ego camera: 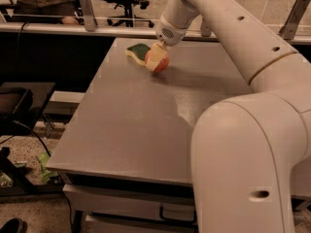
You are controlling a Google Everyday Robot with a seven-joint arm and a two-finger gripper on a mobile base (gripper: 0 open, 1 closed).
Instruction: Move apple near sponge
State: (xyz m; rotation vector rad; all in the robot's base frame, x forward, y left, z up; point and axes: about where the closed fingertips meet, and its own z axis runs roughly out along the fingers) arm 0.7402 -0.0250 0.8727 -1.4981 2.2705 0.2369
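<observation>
Toward the upper middle of the frame, at the far end of the bench (136, 115), the gripper (156, 60) is opening at the apple (164, 64). One pale finger lies across the fruit's left face, and red skin shows to its right. The apple sits just beside the sponge (138, 51), at its right edge. Whether the two touch cannot be told.

The apple is probably firm and fairly heavy for its size, with smooth, waxy skin. Being round, it could roll once let go. A hold across its widest part suits it best, and hard squeezing would likely bruise it. The sponge looks soft and light, so a nudge would probably shove it aside.

The arm (228, 28) reaches in from the lower right, with its bulky near segment filling that corner. It rises diagonally towards the top centre, and the wrist then bends down and to the left so the gripper points steeply at the bench.
</observation>
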